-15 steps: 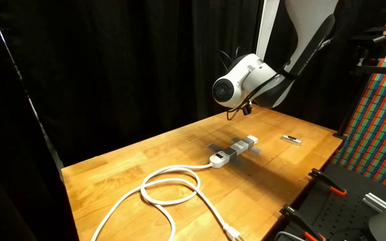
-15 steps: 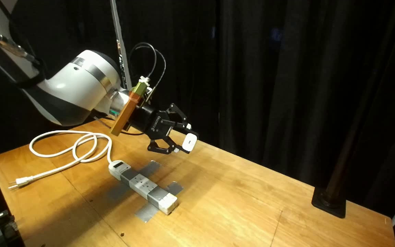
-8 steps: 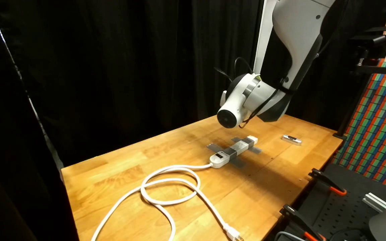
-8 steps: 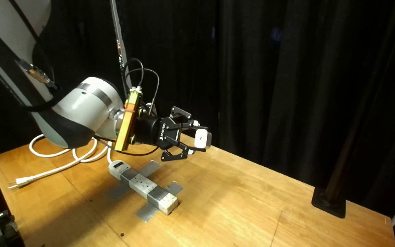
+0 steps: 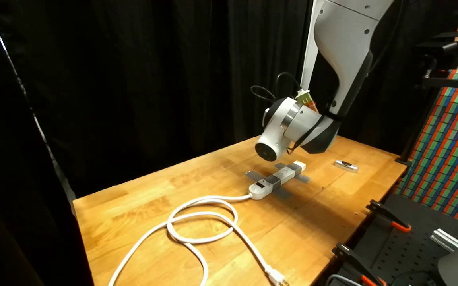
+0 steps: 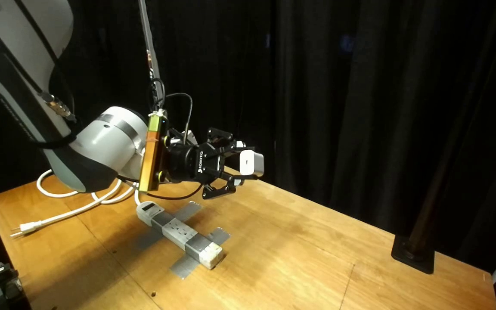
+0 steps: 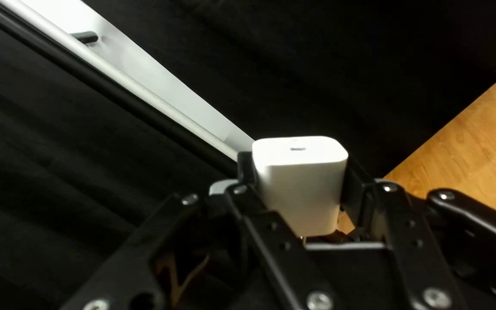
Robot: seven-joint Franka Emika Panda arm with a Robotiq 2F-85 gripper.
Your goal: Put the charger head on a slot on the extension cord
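Observation:
The charger head [image 7: 302, 193], a white rounded block with a small slot in its upper face, is pinched between both fingers of my gripper [image 7: 299, 172]. In an exterior view my gripper [image 6: 251, 163] points roughly sideways, holding the charger head [image 6: 246, 163] in the air above the table. Below and to the left of it lies the extension cord [image 6: 179, 230], a white bar with grey tape across it and sockets facing up. The extension cord [image 5: 282, 174] also shows in an exterior view, where the arm hides the gripper and the charger head.
Grey tape strips [image 6: 185, 266] run from the bar onto the wooden table. Its white cable [image 5: 201, 240] lies looped on the table. A small flat silver object [image 5: 346, 165] sits near the table's far side. Clamps [image 5: 388, 216] grip one edge; a pole base [image 6: 412, 255] stands at another.
The arm's wrist has come lower while the gripper has swung from a downward tilt to nearly level. The charger head, held throughout, has turned with it and moved slightly up and right in an exterior view.

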